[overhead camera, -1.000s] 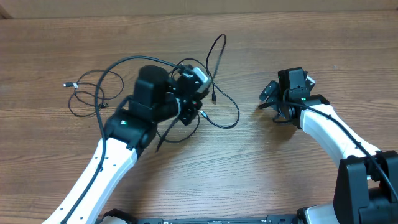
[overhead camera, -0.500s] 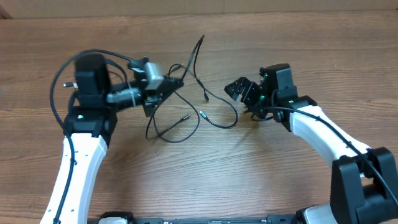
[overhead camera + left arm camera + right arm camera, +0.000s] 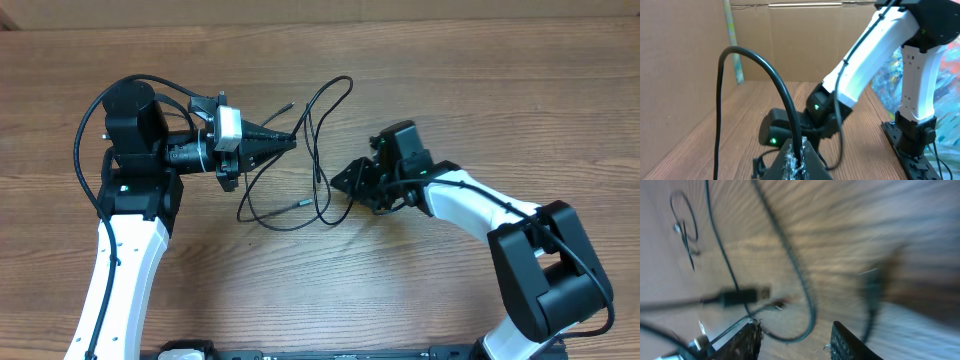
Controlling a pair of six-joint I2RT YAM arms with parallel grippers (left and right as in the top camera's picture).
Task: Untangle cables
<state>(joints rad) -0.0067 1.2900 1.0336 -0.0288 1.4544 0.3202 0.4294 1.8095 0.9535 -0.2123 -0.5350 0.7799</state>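
Loosely looped, thin black cables trail from the left fingers, clamped on one; the right fingers stand apart.

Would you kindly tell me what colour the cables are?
The cables are black, shown best in the overhead view.

Between our left hand and right hand, looping cables block the way; bare table lies toward the front.

A brown wooden table fills the frame; a cardboard wall lines the top edge.
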